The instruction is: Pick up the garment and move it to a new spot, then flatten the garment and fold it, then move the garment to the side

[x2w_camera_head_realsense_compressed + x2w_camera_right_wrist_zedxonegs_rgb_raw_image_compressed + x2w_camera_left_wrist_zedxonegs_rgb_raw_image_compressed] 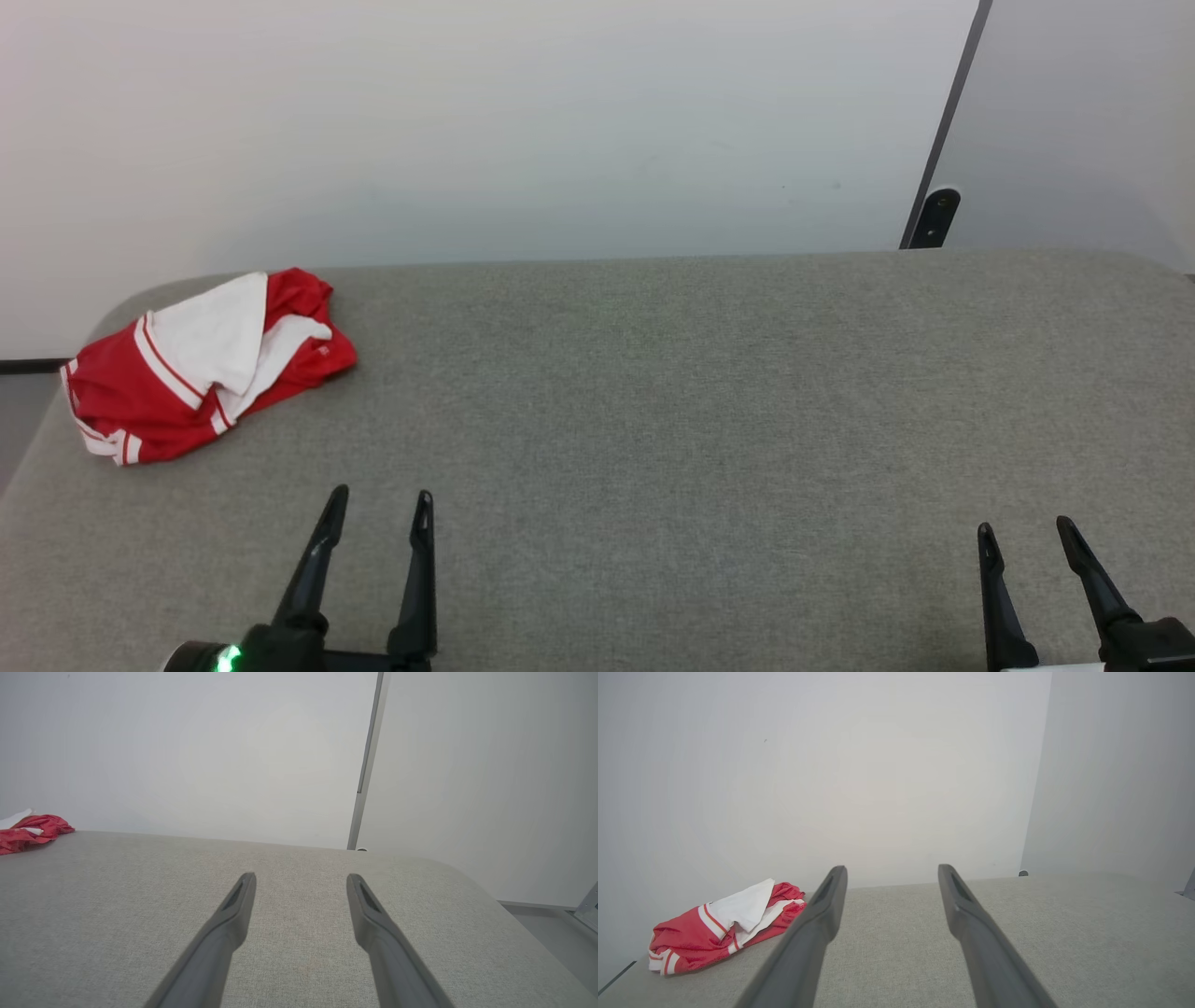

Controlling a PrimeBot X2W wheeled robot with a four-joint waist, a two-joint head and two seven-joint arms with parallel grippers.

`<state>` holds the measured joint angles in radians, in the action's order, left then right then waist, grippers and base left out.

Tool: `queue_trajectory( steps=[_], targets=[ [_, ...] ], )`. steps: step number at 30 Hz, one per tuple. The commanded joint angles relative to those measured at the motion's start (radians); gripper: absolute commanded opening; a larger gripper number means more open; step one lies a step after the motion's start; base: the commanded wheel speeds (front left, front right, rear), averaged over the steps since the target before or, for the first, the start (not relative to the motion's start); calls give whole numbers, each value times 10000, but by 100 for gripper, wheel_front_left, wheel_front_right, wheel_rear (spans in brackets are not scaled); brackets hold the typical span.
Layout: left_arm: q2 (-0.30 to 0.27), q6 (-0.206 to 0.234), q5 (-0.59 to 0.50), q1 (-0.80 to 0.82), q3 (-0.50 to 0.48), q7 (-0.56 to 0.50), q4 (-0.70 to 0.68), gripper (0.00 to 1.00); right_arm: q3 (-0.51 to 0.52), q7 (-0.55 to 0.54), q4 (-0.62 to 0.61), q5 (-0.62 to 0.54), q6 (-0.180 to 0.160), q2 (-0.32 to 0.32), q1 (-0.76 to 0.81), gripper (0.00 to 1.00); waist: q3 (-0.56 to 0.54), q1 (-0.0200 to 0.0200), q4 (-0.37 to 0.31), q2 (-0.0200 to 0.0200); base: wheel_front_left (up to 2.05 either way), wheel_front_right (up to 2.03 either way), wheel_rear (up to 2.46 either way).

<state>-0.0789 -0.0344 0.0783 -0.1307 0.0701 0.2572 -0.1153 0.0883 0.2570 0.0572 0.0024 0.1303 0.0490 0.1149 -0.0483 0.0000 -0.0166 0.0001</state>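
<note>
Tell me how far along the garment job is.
Nothing looks done: the garment lies crumpled at the far left of the grey surface. Nothing is in hand: the left gripper and right gripper hover open and empty, apart from it. Picking up, moving, flattening, folding and setting aside remain.

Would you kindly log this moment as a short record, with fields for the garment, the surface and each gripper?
garment: red soft jersey T-shirt with white sleeves and striped trim, crumpled at the far left corner
surface: grey fabric-covered surface, rounded corners
left gripper: open, empty, near side, apart from the shirt
right gripper: open, empty, near right side
task stage: shirt not yet picked up
</note>
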Motion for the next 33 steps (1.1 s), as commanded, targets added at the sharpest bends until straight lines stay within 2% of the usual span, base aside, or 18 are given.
queue_trajectory(
  steps=[1,13,19,25,33],
  targets=[
    [18,-68,-239,-143,-40,73,-51,100,11,80,-73,-208,7,21,100,100,-31,0,-31,-1,0,0,0],
    [209,-415,-227,-141,-403,76,264,100,20,100,-66,-258,7,21,158,100,-119,0,-15,-1,0,0,0],
    [241,-645,-103,-111,-590,76,770,100,-24,100,-73,-272,7,18,235,100,-219,0,284,-1,0,0,0],
    [227,-808,-256,51,-738,76,1168,100,-127,100,-39,-311,7,17,404,100,-404,0,1006,-1,0,0,0],
    [-15,-874,-196,149,-1324,76,1643,100,-607,81,116,-175,7,15,490,100,-743,0,2627,-1,0,0,0]
  ],
)
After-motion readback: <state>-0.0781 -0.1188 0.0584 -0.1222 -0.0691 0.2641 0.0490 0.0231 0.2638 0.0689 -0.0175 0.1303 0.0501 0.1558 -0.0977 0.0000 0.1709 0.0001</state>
